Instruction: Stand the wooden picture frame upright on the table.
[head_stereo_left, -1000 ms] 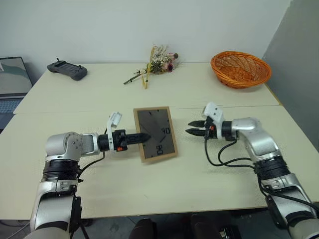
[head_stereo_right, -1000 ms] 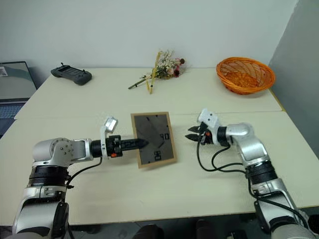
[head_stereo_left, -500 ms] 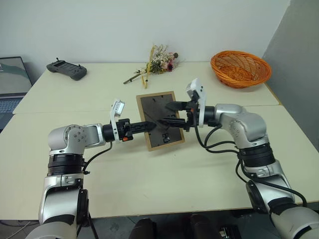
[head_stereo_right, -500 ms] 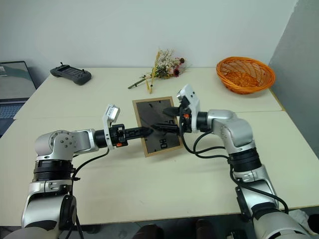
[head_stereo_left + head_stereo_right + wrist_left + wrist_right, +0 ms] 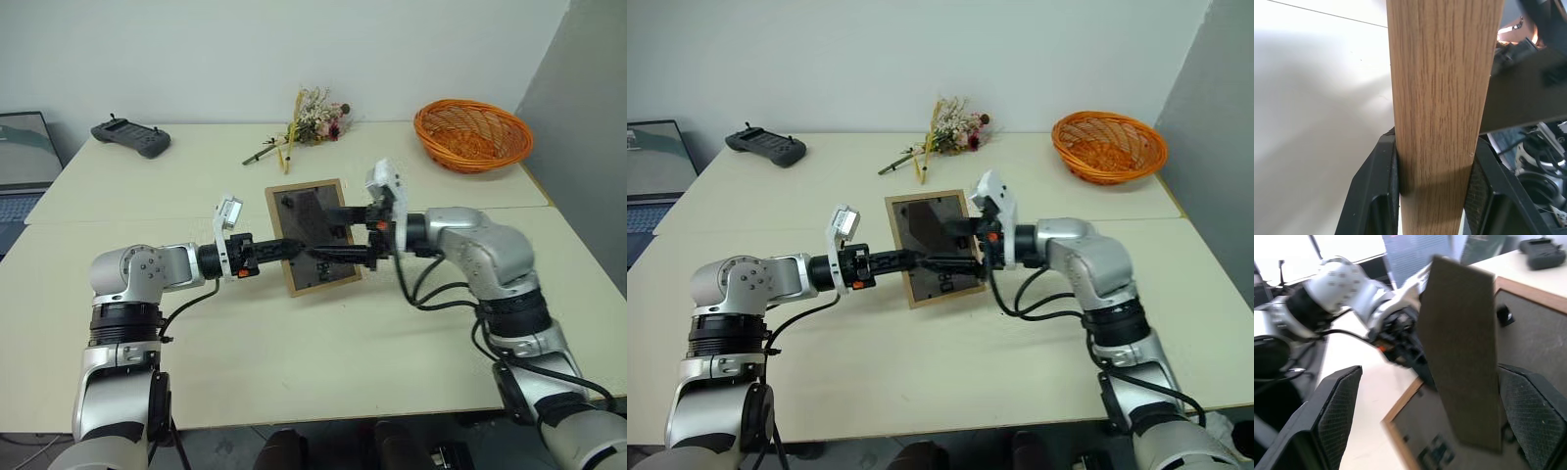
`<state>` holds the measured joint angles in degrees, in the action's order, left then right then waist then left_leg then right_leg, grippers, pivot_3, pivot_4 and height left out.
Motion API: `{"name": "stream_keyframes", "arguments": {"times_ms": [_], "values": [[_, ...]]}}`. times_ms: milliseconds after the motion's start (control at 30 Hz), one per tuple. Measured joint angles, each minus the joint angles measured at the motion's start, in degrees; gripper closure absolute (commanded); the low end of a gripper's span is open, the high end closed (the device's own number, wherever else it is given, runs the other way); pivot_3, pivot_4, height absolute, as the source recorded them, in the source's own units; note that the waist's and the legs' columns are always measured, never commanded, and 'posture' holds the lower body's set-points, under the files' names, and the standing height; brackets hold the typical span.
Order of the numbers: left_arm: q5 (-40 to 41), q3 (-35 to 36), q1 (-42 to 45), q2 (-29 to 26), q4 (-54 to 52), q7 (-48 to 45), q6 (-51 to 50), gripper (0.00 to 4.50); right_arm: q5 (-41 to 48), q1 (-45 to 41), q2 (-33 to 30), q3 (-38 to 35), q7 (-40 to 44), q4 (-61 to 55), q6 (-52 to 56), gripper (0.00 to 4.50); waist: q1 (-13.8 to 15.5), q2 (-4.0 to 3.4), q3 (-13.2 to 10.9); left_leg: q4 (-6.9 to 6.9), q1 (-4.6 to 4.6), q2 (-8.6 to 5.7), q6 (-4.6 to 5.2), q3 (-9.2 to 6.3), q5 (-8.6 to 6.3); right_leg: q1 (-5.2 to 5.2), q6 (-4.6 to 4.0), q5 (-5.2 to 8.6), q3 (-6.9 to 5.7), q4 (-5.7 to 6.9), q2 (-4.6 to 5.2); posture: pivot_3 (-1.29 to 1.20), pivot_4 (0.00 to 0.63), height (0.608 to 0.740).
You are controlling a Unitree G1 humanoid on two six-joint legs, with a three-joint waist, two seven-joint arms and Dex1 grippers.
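Observation:
The wooden picture frame is lifted off the table and tilted up, its dark back panel facing me. My left gripper is shut on the frame's left light-wood edge, which sits between both pads. My right gripper reaches in from the right against the back panel. It stands open, and the fold-out stand sticks out between its wide-apart fingers without touching them. The frame's front is hidden.
At the back right stands an orange wicker basket. A bunch of dried flowers lies at the back middle and a black controller at the back left. A laptop sits past the left edge.
My right gripper has opened wide and swung left from beside the frame onto its back panel. The left gripper has raised the frame and tilted it more upright.

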<state>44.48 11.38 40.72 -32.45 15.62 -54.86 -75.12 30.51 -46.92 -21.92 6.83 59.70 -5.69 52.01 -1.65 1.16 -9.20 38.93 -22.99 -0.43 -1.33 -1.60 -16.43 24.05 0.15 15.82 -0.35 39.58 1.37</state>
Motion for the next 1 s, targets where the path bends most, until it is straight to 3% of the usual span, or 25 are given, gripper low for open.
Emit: {"name": "stream_keyframes", "arguments": {"times_ms": [167, 300, 500, 600, 733, 900, 1000], "values": [[1.17, -1.14, 0.50, -0.06, 0.02, -0.57, -3.48, 3.22, 2.77, 1.89, -4.45, -0.64, 1.70, -2.49, 2.05, 0.01, -0.06, 0.00, 0.00, 0.00, 0.00, 0.00, 0.15, 0.00, -0.08, 0.01, 0.00, 0.00, 0.00, 0.02, -0.01, 0.00, 0.150, 0.740], [2.71, 1.12, 3.35, 0.15, 3.38, 1.92, -10.55, 3.22, -0.24, 3.89, -9.33, 0.47, 3.36, -2.18, -3.79, 0.01, -0.01, 0.02, -0.01, 0.01, -0.01, -0.02, 0.17, 0.01, -0.10, 0.01, 0.01, 0.00, -0.02, 0.00, -0.01, 0.00, 0.150, 0.740], [13.91, -0.71, 4.56, -5.24, 11.36, 3.73, -17.10, 3.22, -14.99, 9.82, -15.59, -0.34, 3.46, 5.17, -38.01, 0.01, -0.14, 0.05, -0.03, 0.00, 0.02, 0.02, 0.07, 0.07, -0.04, 0.00, 0.01, 0.01, 0.02, 0.00, -0.02, 0.00, 0.150, 0.740], [19.17, -3.08, 4.67, -6.14, 15.66, 6.52, -17.16, 3.22, -28.06, 10.62, -15.82, 0.77, -3.48, 16.13, -69.37, 0.01, -0.18, 0.05, -0.03, 0.01, 0.06, 0.02, -0.06, 0.13, 0.03, 0.01, 0.01, 0.01, 0.09, 0.05, -0.02, 0.00, 0.150, 0.740], [24.23, -4.40, 4.91, -5.96, 18.18, 11.29, -17.10, 3.22, -43.51, 7.99, -14.29, 4.65, -14.42, 29.99, -97.49, 0.01, -0.24, 0.08, -0.06, 0.04, 0.07, 0.01, -0.10, 0.18, 0.06, 0.06, 0.01, 0.01, 0.21, 0.11, -0.04, 0.00, 0.150, 0.740], [30.23, -5.13, 4.55, -5.06, 17.06, 15.86, -17.12, 3.22, -60.22, -0.41, -9.93, 8.35, -30.56, 39.72, -112.60, 0.01, -0.44, 0.09, -0.06, 0.07, 0.13, 0.02, -0.32, 0.20, 0.18, 0.13, 0.01, 0.01, 0.47, 0.19, -0.16, 0.00, 0.150, 0.740], [33.74, -5.75, 4.27, -5.27, 15.69, 17.85, -17.13, 3.22, -66.40, -2.97, -7.49, 10.31, -37.73, 42.47, -115.23, 0.01, -0.48, 0.09, -0.06, 0.07, 0.15, 0.01, -0.36, 0.20, 0.21, 0.12, 0.00, 0.02, 0.52, 0.19, -0.16, 0.00, 0.150, 0.740]]}}
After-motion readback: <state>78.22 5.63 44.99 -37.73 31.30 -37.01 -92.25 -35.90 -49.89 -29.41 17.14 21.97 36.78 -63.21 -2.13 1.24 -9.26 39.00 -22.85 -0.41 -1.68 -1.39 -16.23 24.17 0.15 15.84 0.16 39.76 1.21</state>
